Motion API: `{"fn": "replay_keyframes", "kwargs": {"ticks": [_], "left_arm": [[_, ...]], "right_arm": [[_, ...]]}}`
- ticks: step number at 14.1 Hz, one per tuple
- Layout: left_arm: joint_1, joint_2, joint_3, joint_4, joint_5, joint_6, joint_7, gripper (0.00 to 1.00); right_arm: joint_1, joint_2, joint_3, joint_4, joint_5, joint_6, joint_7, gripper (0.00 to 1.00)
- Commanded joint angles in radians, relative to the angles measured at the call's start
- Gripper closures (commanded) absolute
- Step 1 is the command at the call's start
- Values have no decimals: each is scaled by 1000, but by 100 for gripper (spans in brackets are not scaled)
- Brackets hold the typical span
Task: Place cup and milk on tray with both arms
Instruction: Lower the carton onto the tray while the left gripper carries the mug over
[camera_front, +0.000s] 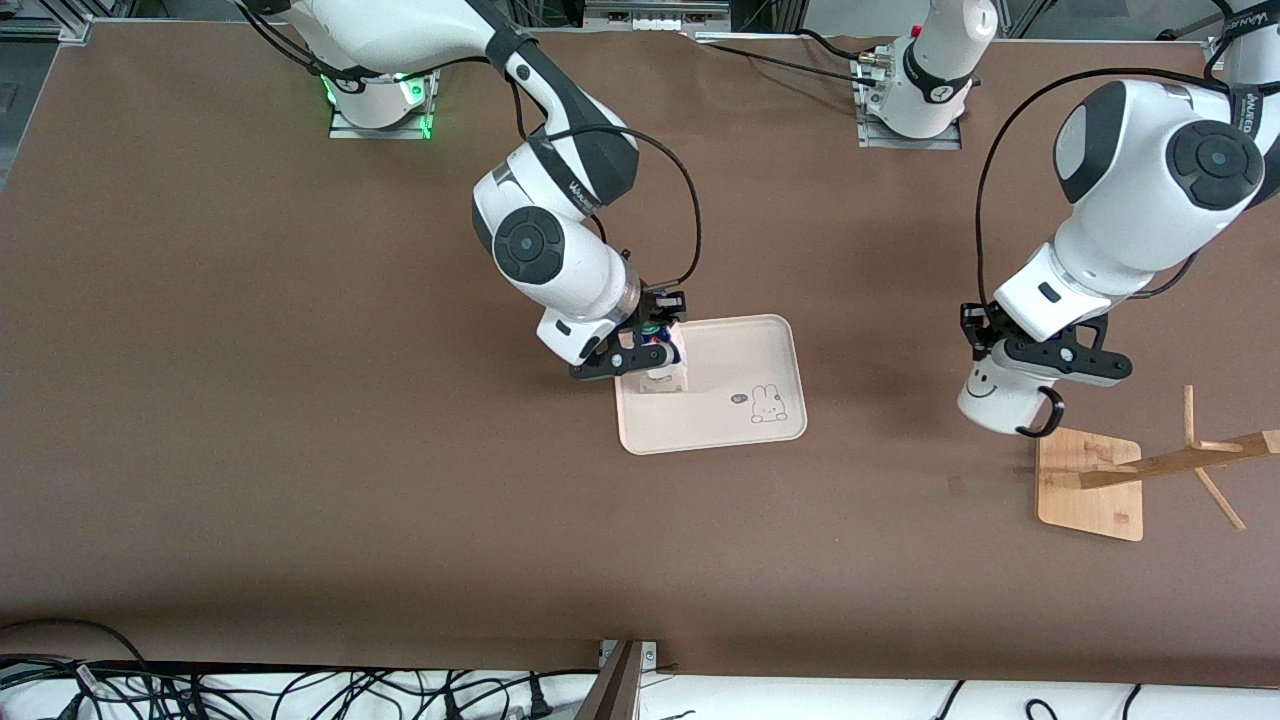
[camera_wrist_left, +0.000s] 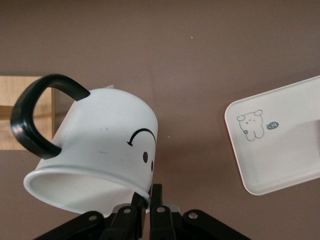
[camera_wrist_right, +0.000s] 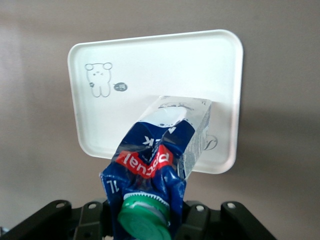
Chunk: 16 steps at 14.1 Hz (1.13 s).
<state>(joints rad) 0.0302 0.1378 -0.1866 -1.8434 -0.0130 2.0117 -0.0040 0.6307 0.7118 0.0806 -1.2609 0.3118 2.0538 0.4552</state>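
Front view: right tool (camera_front: 655, 345) clamps milk (camera_front: 662, 362) over tray (camera_front: 740, 350) | left tool (camera_front: 1030, 360) clamps cup (camera_front: 995, 395), tilted, beside rack (camera_front: 1095, 480)

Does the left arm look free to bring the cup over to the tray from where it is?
Probably yes. The left tool holds the cup above bare table beside the wooden rack. The tray has free space at its rabbit end; the right tool with the milk occupies the other end.

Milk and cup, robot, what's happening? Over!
Right gripper shut on milk, over the tray. Left gripper shut on cup, in the air beside wooden rack. Nothing blocking the tray.
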Motion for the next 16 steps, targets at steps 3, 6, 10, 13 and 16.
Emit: {"fn": "replay_keyframes", "kwargs": {"ticks": [3, 6, 10, 13, 16], "left_arm": [[-38, 172, -1, 292, -39, -269, -123, 100], [-65, 268, -2, 436, -60, -427, -232, 100], [-73, 330, -2, 527, -125, -517, -329, 100], [-73, 367, -7, 561, -206, -547, -437, 100], [-82, 393, -8, 563, -270, -547, -523, 100]], "right_arm": [[-14, 46, -2, 69, -23, -4, -3, 76], [-13, 84, -2, 101, -23, 0, 3, 76], [-11, 97, -2, 100, -25, 12, 2, 76], [-9, 97, -2, 98, -26, 14, 6, 60], [4, 92, -2, 87, -31, 81, 29, 0]]}}
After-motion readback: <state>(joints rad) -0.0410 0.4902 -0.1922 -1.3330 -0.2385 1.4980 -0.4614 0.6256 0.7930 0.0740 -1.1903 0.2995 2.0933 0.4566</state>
